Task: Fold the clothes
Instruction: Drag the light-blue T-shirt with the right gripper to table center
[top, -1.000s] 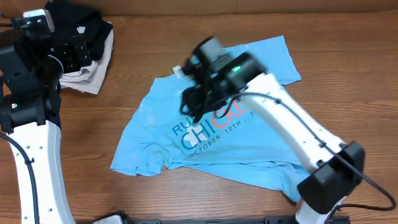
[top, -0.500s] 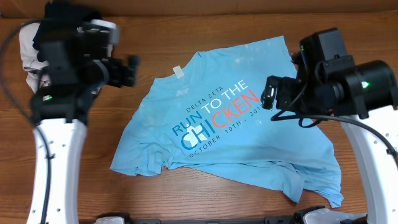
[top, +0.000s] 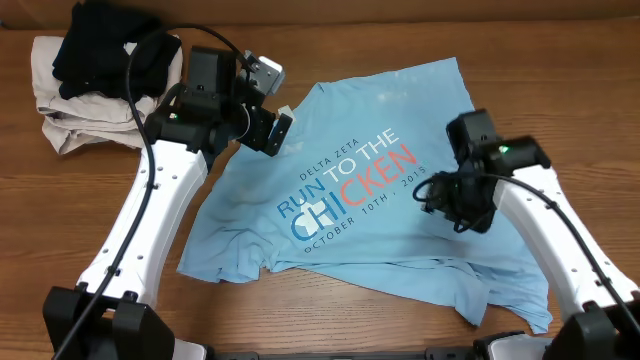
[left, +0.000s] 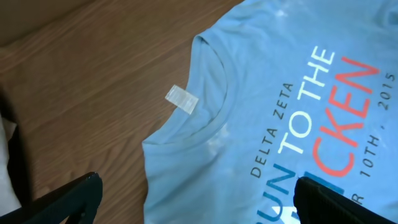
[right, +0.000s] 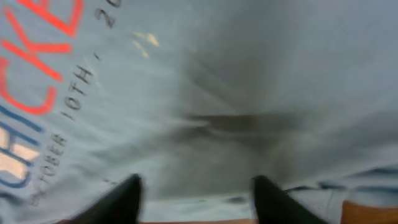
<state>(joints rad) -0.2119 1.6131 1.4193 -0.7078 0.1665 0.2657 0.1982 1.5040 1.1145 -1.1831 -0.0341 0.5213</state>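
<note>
Lying spread face-up on the bench (top: 330, 45), the sky-blue T-shirt (top: 345, 245) looks light and limp, best pinched at collar or sleeve edges; left fingers (left: 71, 198) and right fingers (right: 123, 196) both spread, empty.

A sky-blue T-shirt (top: 380, 245) carries a chest print (top: 348, 180) in four slanting lines. "DELTA ZETA" is in small dark-blue capitals. "RUN TO THE" follows, with "RUN" in blue and "TO THE" in white. Next comes "CHICKEN" (its "CKEN" in red-orange), then "OCTOBER 10TH, 2015" in small dark type. The left wrist view catches "DELTA ZETA", "UN TO THE", "CKEN" and "R 10TH, 2015". The blurred right wrist view gives cropped red-orange and blue letters and "TOBER 10TH, 20". The white neck tag (left: 181, 99) shows no legible writing.
</note>
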